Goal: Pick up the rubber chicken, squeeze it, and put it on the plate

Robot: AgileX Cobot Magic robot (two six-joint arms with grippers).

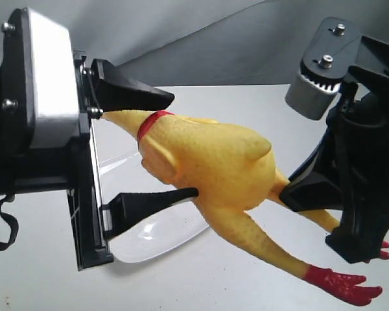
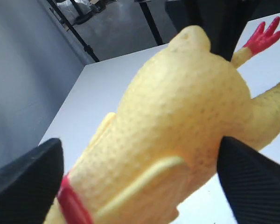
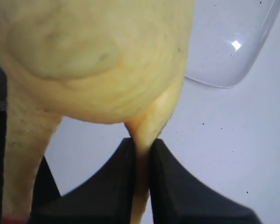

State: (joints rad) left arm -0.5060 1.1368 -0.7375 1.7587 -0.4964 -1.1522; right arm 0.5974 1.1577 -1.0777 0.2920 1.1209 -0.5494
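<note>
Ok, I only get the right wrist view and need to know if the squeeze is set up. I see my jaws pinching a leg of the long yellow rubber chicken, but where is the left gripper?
Observer: The left gripper straddles the rubber chicken with its jaws wide. One finger is by the red neck band, the other under the breast.
Operator: Is it squashing the body?
Observer: No dent shows in the left wrist view. The body looks plump between the fingers.
Operator: And the glossy white plate? I see only a corner.
Observer: In the exterior view it shows below the breast end, and the red feet stick out well past it.
</note>
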